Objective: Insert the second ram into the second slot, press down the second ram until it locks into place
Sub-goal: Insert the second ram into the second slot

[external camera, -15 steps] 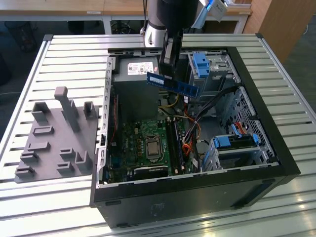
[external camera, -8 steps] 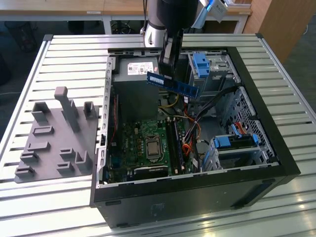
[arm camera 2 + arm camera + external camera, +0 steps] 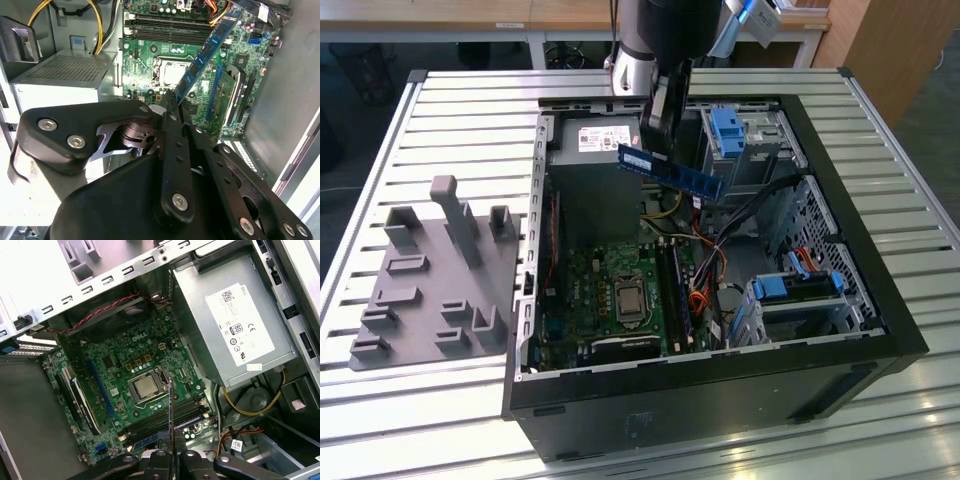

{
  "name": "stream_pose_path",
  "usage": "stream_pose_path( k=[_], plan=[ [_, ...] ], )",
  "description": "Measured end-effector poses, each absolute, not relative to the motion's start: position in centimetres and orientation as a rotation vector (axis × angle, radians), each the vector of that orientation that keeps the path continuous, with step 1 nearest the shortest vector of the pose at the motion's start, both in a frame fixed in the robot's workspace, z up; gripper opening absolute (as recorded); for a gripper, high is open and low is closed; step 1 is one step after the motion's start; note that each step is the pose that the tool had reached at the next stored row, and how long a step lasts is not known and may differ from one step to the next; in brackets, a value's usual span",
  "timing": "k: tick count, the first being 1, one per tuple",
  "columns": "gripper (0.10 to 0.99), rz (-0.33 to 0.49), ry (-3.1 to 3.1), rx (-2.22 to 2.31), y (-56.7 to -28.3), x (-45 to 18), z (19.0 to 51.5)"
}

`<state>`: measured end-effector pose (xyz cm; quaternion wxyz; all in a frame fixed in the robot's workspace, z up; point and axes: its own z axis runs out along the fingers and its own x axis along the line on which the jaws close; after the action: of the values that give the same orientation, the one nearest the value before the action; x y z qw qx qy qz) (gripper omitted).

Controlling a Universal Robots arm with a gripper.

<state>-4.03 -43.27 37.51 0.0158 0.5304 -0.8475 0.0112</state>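
the claw (image 3: 656, 148) is pinching the second ram (image 3: 672, 172) near its middle, and the blue stick juts out from it, tilted, in mid air. well below the claw lies the motherboard (image 3: 610, 290) with its memory slots (image 3: 672, 295), inside the open computer case (image 3: 880, 300).

Lighting: even, bright, from overhead; pale glare on slatted desk (image 3: 440, 110); case (image 3: 720, 410) interior in soft shade; its rim (image 3: 50, 270) blown white in first wrist view; dull sheen on black claw (image 3: 172, 100).
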Motion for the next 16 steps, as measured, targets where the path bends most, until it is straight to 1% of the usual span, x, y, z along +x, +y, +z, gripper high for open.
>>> stream_pose_path(
  k=[16],
  plan=[
    [0.137,0.032,-2.725,1.497,-43.27,-4.03,37.51]
  ],
)
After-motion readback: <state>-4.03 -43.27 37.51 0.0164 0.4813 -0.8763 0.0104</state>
